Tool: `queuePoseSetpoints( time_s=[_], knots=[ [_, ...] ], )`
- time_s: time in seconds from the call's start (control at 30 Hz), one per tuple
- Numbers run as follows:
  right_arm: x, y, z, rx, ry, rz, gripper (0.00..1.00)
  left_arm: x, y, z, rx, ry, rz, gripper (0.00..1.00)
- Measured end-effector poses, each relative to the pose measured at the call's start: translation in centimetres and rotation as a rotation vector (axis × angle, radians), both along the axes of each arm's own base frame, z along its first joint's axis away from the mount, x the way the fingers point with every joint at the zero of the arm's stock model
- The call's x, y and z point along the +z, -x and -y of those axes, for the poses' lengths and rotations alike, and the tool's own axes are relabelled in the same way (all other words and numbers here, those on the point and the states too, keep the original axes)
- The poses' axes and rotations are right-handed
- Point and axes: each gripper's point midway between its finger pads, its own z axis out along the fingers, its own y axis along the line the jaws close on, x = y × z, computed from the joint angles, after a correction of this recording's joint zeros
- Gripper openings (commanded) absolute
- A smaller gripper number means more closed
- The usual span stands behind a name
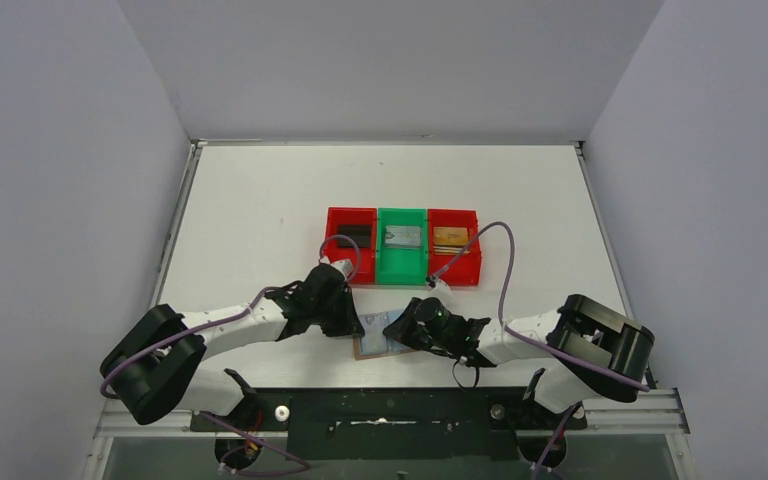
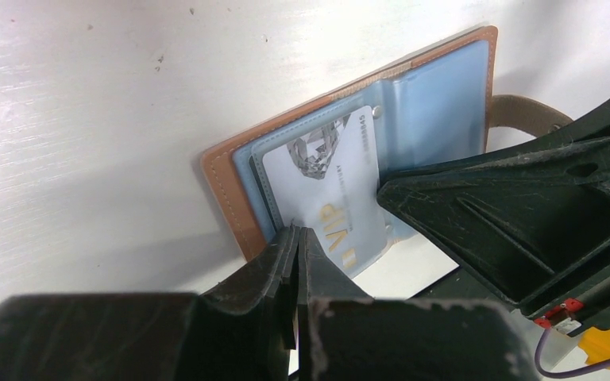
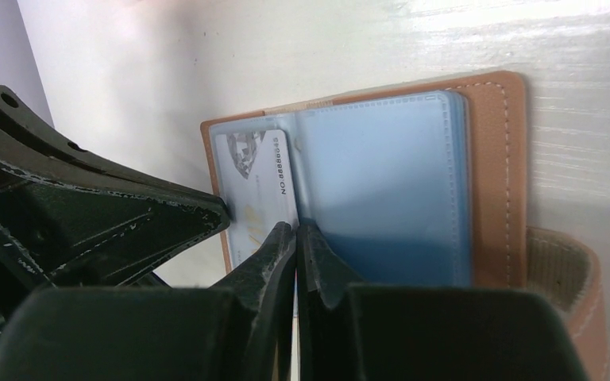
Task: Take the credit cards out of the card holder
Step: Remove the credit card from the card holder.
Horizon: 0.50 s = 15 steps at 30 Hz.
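a tan leather card holder lies open and flat near the front edge of a white tabletop, between two black-and-white robot arms. its blue-grey inner sleeves face up. a light blue card marked "vip" sits in the left-hand sleeve. the holder's snap tab sticks out on its right side.

the left claw is clenched, tips pressed together at the card's near edge. whether it pinches the card or only the sleeve cannot be told. the right claw is clenched too, tips at the seam between the card's sleeve and the next one.

beyond the holder, three bins stand side by side. the left red bin holds a black card. the green bin holds a silver-grey card. the right red bin holds a gold-tan card.
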Motion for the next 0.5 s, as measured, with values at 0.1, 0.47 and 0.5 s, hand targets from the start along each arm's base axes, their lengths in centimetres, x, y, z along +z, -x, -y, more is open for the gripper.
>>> queuePoseSetpoints(
  time_s=[0.1, 0.47, 0.5],
  knots=[
    [0.0, 0.0, 0.0, 0.004, 0.001, 0.005, 0.00, 0.0, -0.1, -0.1, 0.003, -0.006, 0.003, 0.00],
    [1.6, -0.1, -0.2, 0.000, -0.039, 0.022, 0.01, -0.2, -0.3, -0.3, -0.005, -0.031, 0.019, 0.00],
    [1.7, -0.1, -0.2, -0.002, -0.042, 0.022, 0.04, -0.2, -0.3, -0.2, -0.007, -0.031, 0.019, 0.00]
  ],
)
